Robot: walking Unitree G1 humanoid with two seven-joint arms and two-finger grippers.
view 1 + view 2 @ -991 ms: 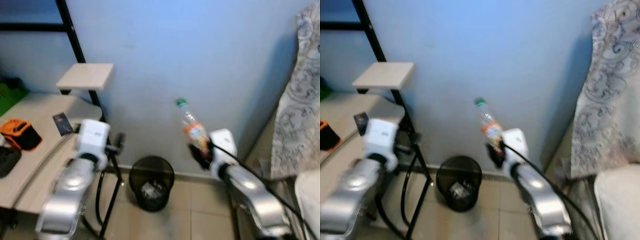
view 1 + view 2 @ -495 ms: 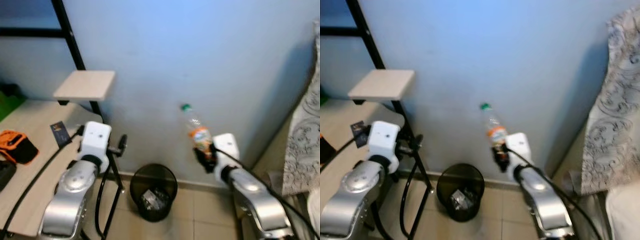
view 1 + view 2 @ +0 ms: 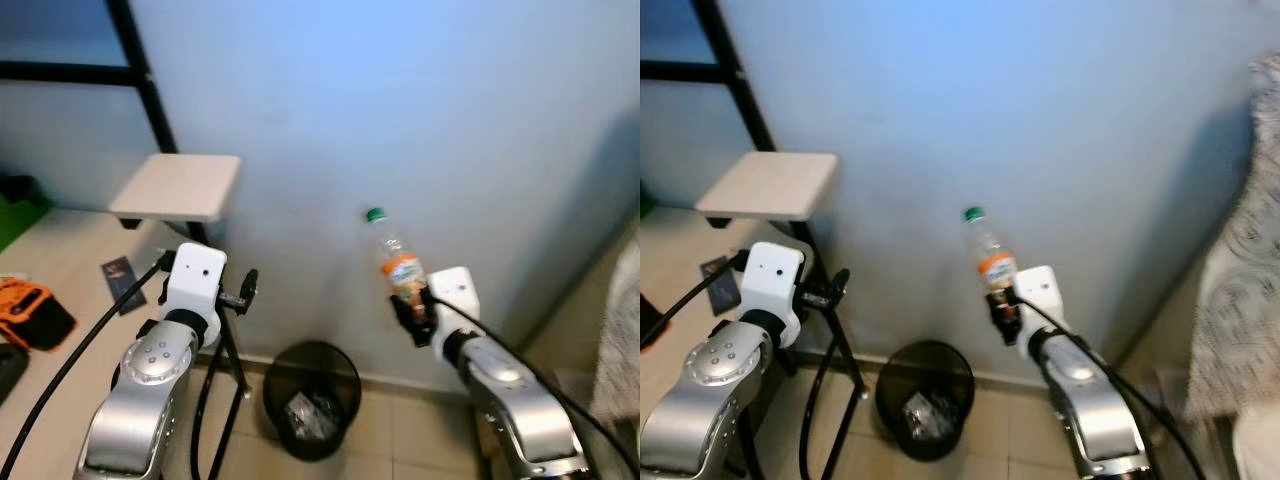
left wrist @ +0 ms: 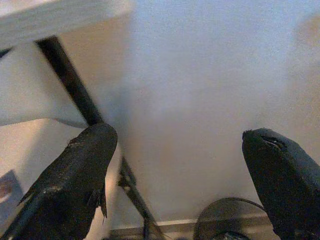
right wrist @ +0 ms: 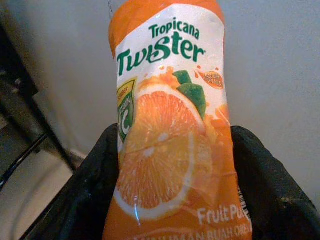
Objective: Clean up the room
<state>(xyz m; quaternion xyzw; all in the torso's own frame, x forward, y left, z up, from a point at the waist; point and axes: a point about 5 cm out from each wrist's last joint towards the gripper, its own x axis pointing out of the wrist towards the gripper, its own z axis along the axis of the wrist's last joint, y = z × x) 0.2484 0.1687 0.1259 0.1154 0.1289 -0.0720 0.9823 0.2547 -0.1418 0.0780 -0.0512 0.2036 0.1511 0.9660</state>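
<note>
1. Holding the bottle (image 3: 398, 264) upright, our right gripper (image 3: 413, 318) clamps its labelled lower body, above and right of the bin (image 3: 311, 397).
2. We judge it light, slick, crushable.
3. Our left gripper (image 4: 180, 185) gapes, empty.

Head stereo pair looking down at wall and bin (image 3: 312, 400), wrist cameras close along each hand, left sharing the bin
</note>
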